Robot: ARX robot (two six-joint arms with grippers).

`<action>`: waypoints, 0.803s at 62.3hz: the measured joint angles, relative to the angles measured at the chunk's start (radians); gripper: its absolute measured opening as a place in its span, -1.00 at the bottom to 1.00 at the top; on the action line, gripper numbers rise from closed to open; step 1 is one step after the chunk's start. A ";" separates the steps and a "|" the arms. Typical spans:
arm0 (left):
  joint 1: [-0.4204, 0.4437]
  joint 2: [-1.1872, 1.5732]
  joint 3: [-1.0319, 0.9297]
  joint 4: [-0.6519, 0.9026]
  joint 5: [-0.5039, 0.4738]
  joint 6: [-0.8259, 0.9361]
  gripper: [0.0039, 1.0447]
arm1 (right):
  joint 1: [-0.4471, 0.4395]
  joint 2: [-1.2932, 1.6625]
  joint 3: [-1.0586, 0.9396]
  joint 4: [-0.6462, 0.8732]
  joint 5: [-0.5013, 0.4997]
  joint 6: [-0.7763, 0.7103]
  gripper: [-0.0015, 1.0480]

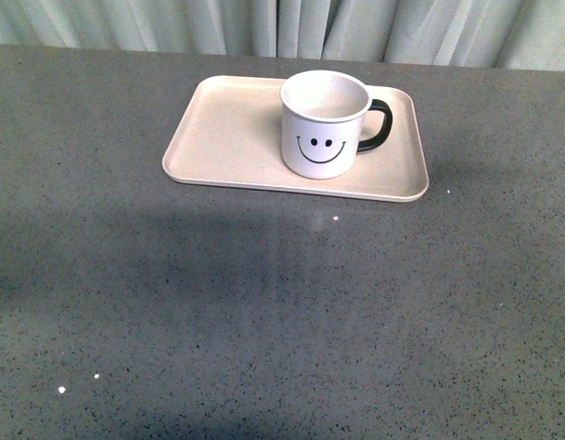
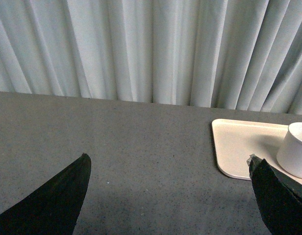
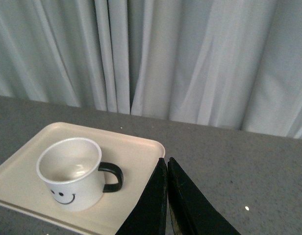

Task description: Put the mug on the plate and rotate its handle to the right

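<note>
The white mug (image 1: 324,124) with a black smiley face stands upright on the pale pink-beige plate (image 1: 223,137), right of the plate's middle. Its black handle (image 1: 378,126) points right. Neither arm shows in the front view. In the left wrist view my left gripper (image 2: 168,164) is open and empty over bare table, with the plate (image 2: 239,144) and the mug's edge (image 2: 295,152) beside one finger. In the right wrist view my right gripper (image 3: 166,161) is shut on nothing, apart from the mug (image 3: 72,178) and handle (image 3: 113,177), near the plate's corner (image 3: 141,152).
The grey speckled table (image 1: 282,312) spreads round the plate. Pale pleated curtains (image 1: 282,27) hang behind the table's far edge. A few small white specks (image 1: 62,390) lie on the table near the front left.
</note>
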 joint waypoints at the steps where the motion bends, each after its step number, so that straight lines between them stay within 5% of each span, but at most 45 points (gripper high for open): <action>1: 0.000 0.000 0.000 0.000 0.000 0.000 0.83 | -0.003 -0.013 -0.013 0.000 0.000 0.000 -0.97; 24: 0.000 0.000 0.000 0.000 0.000 0.000 0.83 | -0.011 -0.216 -0.215 -0.005 -0.003 0.000 -0.97; 50: 0.000 0.000 0.000 0.000 0.000 0.000 0.83 | -0.011 -0.562 -0.301 -0.262 -0.003 0.000 -0.97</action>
